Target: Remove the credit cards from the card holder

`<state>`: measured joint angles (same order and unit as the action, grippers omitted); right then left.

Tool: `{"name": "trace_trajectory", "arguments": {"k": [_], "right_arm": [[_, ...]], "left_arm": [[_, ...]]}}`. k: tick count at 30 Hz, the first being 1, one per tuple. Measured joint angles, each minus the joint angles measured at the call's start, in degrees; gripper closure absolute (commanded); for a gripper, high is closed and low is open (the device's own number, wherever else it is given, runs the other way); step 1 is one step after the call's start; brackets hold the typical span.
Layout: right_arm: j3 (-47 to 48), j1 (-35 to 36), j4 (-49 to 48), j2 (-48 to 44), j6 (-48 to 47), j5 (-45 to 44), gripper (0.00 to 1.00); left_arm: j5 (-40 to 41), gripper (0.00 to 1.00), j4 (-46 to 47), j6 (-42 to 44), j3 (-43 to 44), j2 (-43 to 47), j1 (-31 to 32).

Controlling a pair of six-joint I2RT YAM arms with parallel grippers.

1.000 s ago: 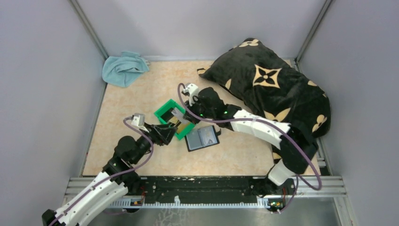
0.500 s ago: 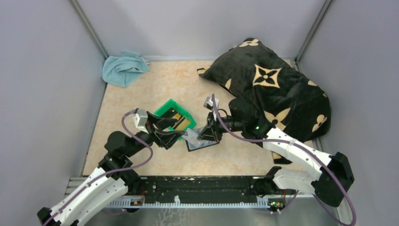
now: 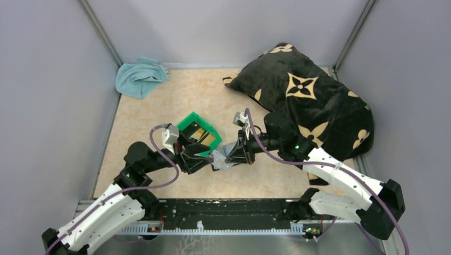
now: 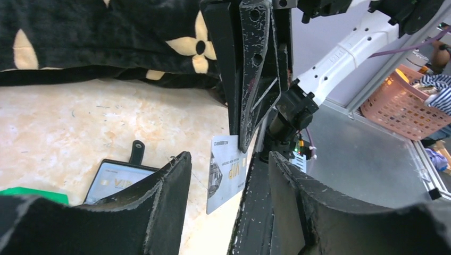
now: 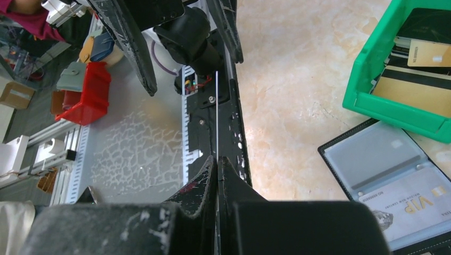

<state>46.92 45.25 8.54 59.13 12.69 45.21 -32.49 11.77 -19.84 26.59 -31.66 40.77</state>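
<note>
Right tool [image 5: 217, 161] pressed together, pinching a pale grey-white thin card [image 4: 225, 179] held upright. Left tool [image 3: 203, 161] spread, its fingers flanking that card. Black folding card holder [image 5: 372, 156] lies open on the beige counter [image 3: 154, 106], beside a green plastic bin [image 5: 384, 114].

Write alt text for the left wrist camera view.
The right gripper, shut on a pale card, holds it upright between the open fingers of the left gripper. Lower left, the card holder lies on the table with a second card inside.
</note>
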Motion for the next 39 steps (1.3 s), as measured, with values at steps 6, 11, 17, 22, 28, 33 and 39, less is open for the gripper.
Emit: {"name": "trace_trajectory", "arguments": {"k": [6,11,17,22,28,33,39], "right_arm": [[0.02,0.00,1.14,-0.04,-0.68,1.03,1.00],[0.24,0.00,2.51,-0.96,-1.14,1.51,1.00],[0.46,0.02,3.39,-3.98,-1.09,1.66,1.00],[0.46,0.02,3.37,-5.60,-1.11,1.60,1.00],[0.46,0.00,3.72,-4.74,-1.57,0.76,1.00],[0.48,-0.07,4.35,-3.82,-2.32,-0.59,1.00],[0.76,0.11,4.35,-4.90,-2.67,-9.46,0.53]], "left_arm": [[-3.13,0.40,-0.55,0.00,0.46,-1.75,0.00],[-3.23,0.28,-1.68,0.17,1.81,-3.69,0.00],[0.35,0.33,-2.05,0.13,1.86,-2.67,0.00],[-1.03,0.46,-1.49,-0.04,2.91,-5.11,0.00],[-4.70,0.87,0.09,-1.90,2.89,-7.58,0.00],[-6.40,1.00,0.28,-2.29,2.89,-7.72,0.00],[-1.36,1.00,0.52,-2.86,2.75,-7.74,0.02]]}}
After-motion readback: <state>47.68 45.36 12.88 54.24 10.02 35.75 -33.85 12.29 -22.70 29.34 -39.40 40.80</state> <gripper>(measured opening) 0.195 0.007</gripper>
